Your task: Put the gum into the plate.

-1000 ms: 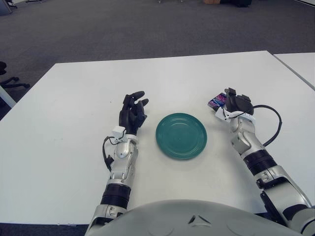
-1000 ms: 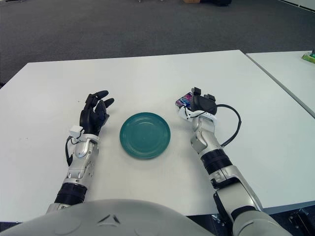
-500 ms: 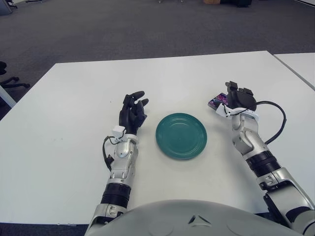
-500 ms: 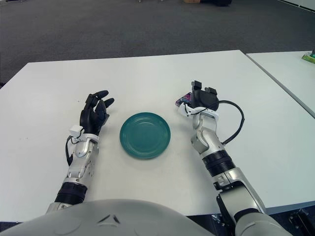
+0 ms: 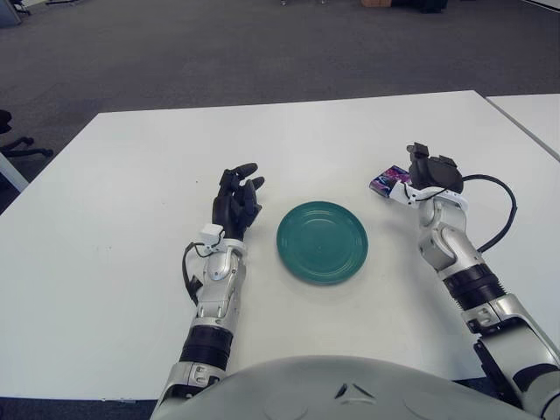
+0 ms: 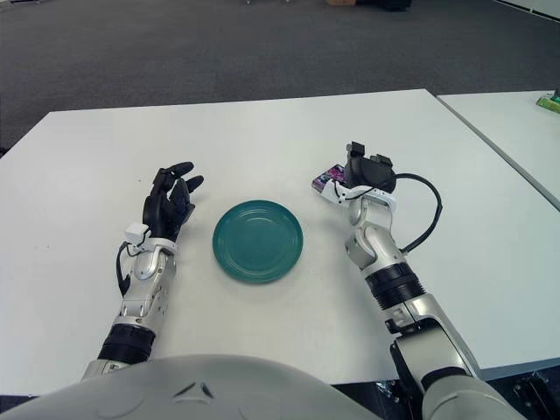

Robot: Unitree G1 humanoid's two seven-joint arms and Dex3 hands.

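On the white table the gum, probably light and stiff, lies right of the plate, best pinched by its long edges, not touching the right hand, whose fingers I cannot tell, while the left hand shows left of the plate, fingers relaxed and holding nothing.

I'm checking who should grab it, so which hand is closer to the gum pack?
The right hand. It shows directly beside the gum pack, on its right. The left hand is across the green plate, on the plate's left side, far from the pack.

Office or lab: grey carpet, white tables.
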